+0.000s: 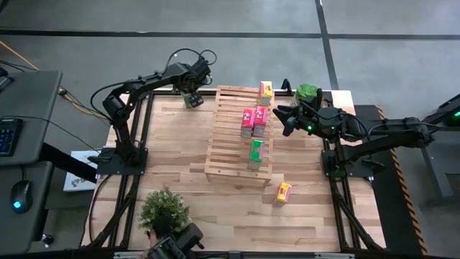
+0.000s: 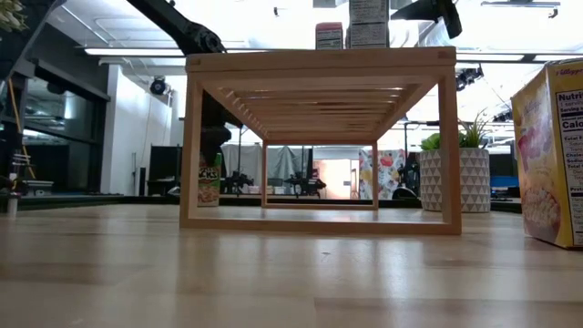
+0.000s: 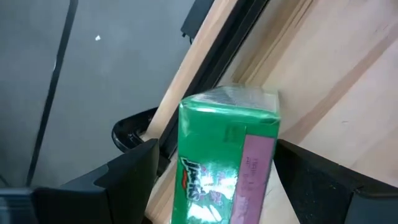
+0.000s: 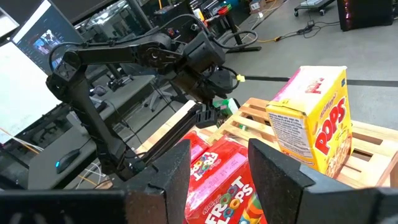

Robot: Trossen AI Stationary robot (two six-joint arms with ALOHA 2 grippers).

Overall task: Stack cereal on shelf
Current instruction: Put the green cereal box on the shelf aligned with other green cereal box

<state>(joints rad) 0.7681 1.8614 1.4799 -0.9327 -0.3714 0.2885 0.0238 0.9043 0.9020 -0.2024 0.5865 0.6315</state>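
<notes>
The left claw (image 1: 192,98) is pinching a green cereal box (image 3: 227,158) just off the shelf's (image 1: 231,155) far corner, while the right claw (image 1: 286,119), spread, is hovering beside the shelved boxes and risking a nudge.

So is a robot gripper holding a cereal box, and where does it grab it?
Yes. The left gripper holds a green cereal box by its two sides. The right gripper holds nothing.
</notes>
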